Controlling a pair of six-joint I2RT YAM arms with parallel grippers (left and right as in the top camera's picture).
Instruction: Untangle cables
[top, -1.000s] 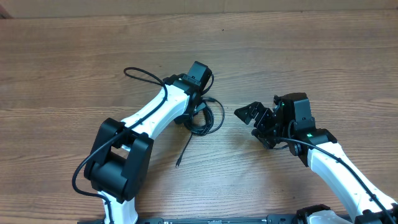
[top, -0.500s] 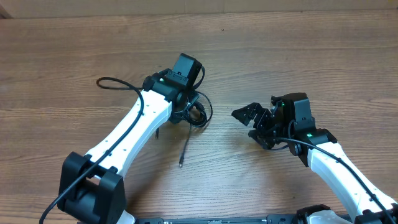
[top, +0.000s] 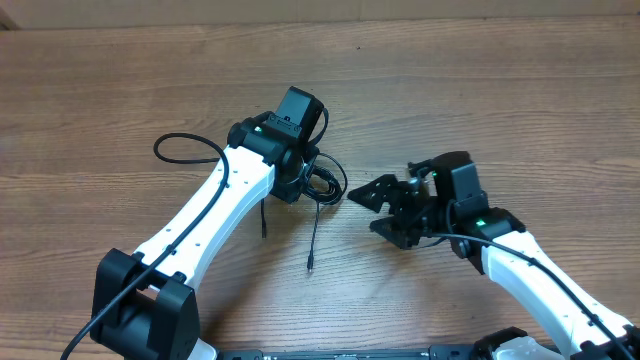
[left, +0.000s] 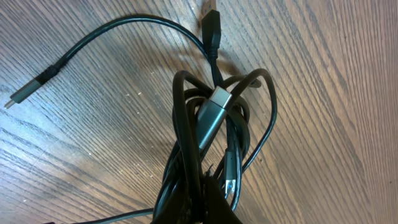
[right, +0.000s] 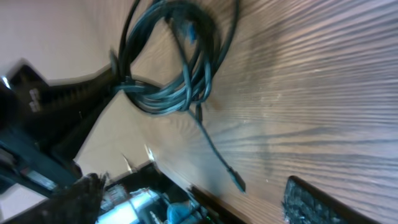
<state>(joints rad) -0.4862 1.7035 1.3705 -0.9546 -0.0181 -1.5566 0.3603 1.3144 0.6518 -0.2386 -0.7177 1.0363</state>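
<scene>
As seen from overhead, found the cables (top: 322, 182) gathered into one knotted bundle near the middle of the table (top: 480, 80). Found the left end effector (top: 303, 178) pressed together on those coils, pinching them at the bundle's left side. Traced a loose tail (top: 313, 235) from the bundle toward the near edge, ending in a small plug (top: 311, 268) against the wood. Noted a shorter strand (top: 263, 215) just beside the left arm (top: 200, 230), its upper part hidden beneath it.

Found the right end effector (top: 372, 210) just to the right of the bundle, spread wide and gripping nothing, apart from the cables.

Through the left wrist camera, saw several overlapping loops drawn tight at the bottom edge, where only a dark trace of the end effector showed. Picked out a grey plug (left: 211, 115) lying across the front of the tangle, a second plug (left: 211, 22) pointing at the top edge, and a third plug (left: 28, 92) on a strand curving off to the left. Noted shadows on the wood set off from the loops.

Through the right wrist camera, saw the bundle blurred, with one tail running toward the lens. Saw the two fingers (right: 81, 196) at the lower corners, well apart. Could not tell whether the bundle touched the table.
</scene>
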